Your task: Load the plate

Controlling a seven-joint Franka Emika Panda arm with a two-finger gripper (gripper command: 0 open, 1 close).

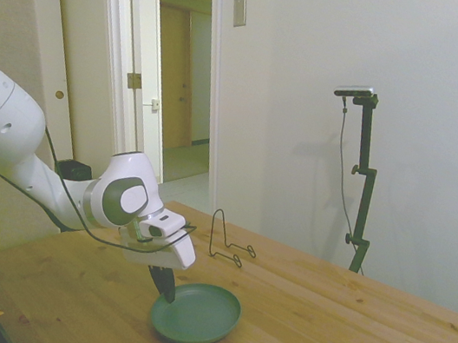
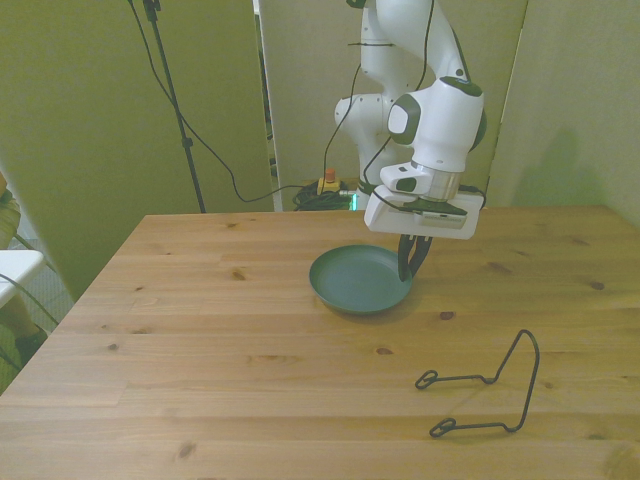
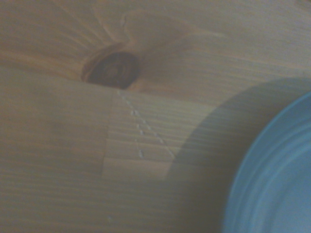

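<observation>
The plate (image 2: pixel 360 281) lies flat on the wooden table (image 2: pixel 200 330), toward the far middle of it in the front view, with its bowl facing up. The gripper (image 2: pixel 412 262) has its dark fingers down at the plate's rim on the front view's right, and in the side view (image 1: pixel 164 287) they meet the far-left edge of the dish. The fingers look drawn close together at the rim, so they seem pinched on the plate's edge, though the contact itself is too small to see for certain. The wrist view shows only the curve of the plate (image 3: pixel 277 184) beside a dark knot in the wood (image 3: pixel 112 69), with the plate's shadow between them.

The wire rack (image 2: pixel 490 390) stands well apart from the plate, nearer the camera on the front view's right; in the side view (image 1: pixel 229 240) it sits behind the dish toward the wall.

I judge the step in hand to be the grasp of the plate by its rim, with lifting not yet done. The next move calls for a firm hold on the thin edge, then a lift, a tilt toward upright, and a carry across to the rack's slot without the plate slipping
</observation>
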